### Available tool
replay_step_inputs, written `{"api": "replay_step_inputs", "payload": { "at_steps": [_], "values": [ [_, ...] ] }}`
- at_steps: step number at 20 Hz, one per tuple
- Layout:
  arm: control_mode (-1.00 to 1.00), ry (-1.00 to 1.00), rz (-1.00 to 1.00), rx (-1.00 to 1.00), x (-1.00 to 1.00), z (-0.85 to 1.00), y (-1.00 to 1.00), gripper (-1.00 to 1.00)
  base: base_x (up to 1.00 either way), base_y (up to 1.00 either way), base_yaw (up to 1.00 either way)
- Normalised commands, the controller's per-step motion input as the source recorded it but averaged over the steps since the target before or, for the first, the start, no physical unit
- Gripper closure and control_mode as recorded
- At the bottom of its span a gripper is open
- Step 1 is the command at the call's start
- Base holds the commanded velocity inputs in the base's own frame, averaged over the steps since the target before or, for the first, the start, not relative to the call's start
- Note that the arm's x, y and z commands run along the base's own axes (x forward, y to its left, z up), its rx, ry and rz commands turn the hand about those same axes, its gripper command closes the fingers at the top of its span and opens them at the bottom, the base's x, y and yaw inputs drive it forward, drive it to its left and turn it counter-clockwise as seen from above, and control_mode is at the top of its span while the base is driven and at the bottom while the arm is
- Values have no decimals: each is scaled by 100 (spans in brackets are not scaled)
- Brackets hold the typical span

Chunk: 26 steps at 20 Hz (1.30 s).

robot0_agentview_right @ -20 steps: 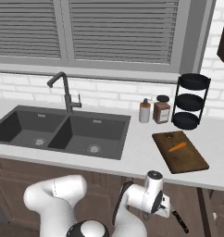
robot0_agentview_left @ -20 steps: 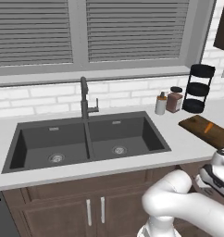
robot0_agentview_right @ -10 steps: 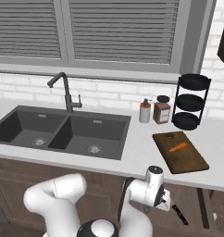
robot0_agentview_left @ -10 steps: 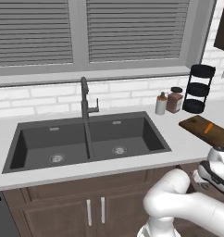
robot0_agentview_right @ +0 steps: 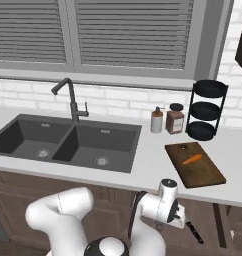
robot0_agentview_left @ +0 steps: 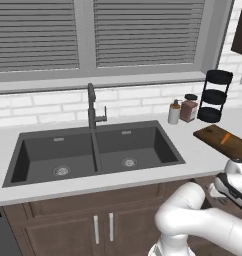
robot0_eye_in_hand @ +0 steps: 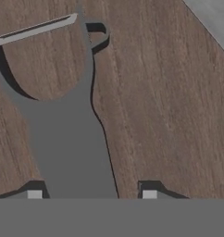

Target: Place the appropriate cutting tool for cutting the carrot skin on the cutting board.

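The grey Y-shaped peeler (robot0_eye_in_hand: 67,134) with a thin silver blade lies flat on a brown wooden surface (robot0_eye_in_hand: 160,102) just in front of the pincer (robot0_eye_in_hand: 91,194), its handle pointing at the pincer and its blade end pointing away. Since a second ago the arm has stayed at about the same height, below the white worktop (robot0_agentview_right: 153,160). The pincer's tips stand apart on either side of the handle, and I cannot tell if they touch it; the small orange carrot (robot0_agentview_right: 192,159) lies slanted on the dark brown wooden cutting board (robot0_agentview_right: 200,172).

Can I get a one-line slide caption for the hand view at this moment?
Hand camera looking down at a grey Y-shaped peeler lying on a wood-grain surface, its handle between the two fingers.
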Motion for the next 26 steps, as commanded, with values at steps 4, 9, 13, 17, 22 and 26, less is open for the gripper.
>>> {"api": "replay_step_inputs", "payload": {
  "at_steps": [4, 9, 13, 17, 22, 26],
  "values": [
    [-100, -5, 0, 0, -18, -18, 0, 100, 0, 0, 0],
    [-100, -9, 0, 0, -55, -3, -6, 100, 0, 0, 0],
    [-100, -4, 0, 0, -31, 14, -4, 100, 0, 0, 0],
    [-100, -6, 0, 0, -53, 94, 0, 100, 0, 0, 0],
    [-100, 0, 0, 0, -55, 100, 0, 100, 0, 0, 0],
    [-100, 0, 1, 0, -88, 87, 0, 100, 0, 0, 0]
  ]
}}
